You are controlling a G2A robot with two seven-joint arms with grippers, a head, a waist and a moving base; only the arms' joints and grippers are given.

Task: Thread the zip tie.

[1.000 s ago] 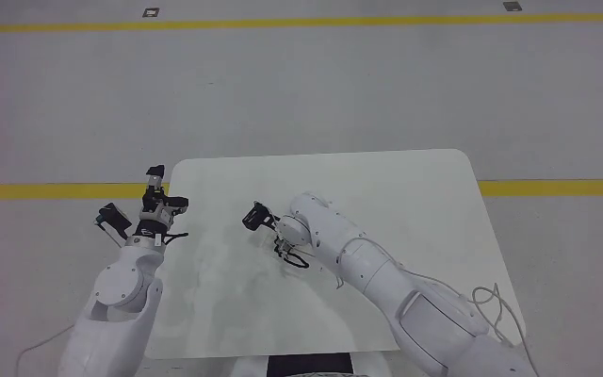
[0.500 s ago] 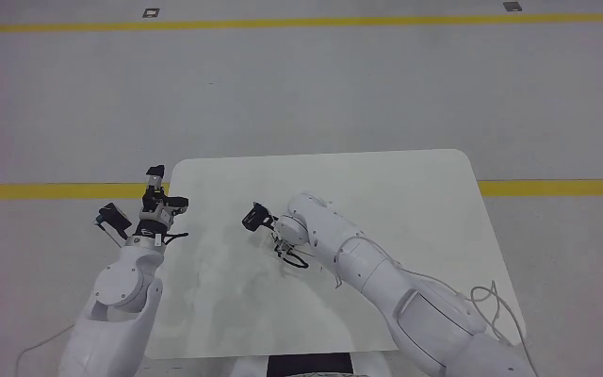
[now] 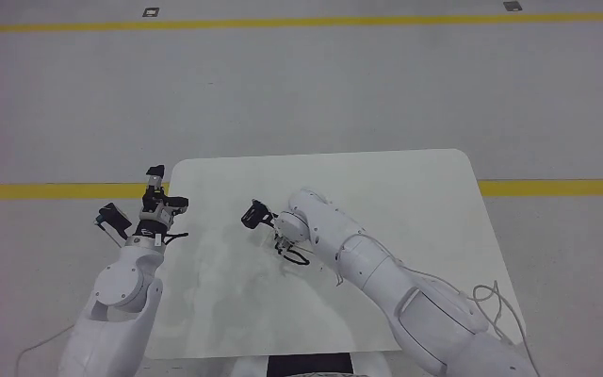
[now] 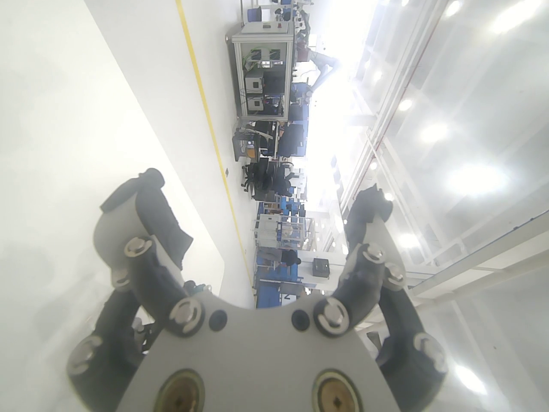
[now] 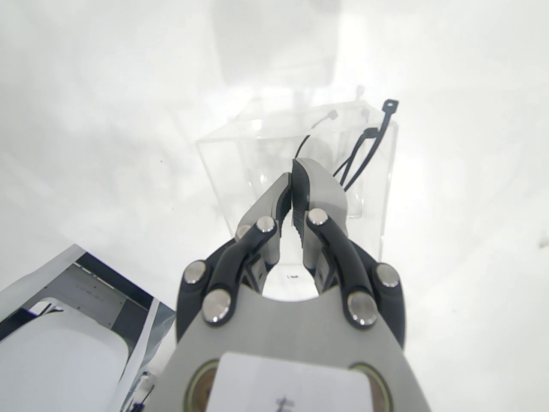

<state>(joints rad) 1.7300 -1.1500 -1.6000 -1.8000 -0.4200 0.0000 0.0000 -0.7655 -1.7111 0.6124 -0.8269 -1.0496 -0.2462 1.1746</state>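
While pinching zip tie (image 5: 301,146), right gripper (image 5: 292,175) shifts slightly

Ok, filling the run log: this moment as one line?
right gripper: shut on zip tie, by clear box | left gripper: open, beside table edge | spare ties: in box

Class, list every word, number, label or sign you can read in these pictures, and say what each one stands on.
None can be read.
White label behind the right tool: one small dark mark, cut off at the edge, unreadable.
Cabinet in the room behind: panels too small to read.
Floor markers: dark squares, no legible print.
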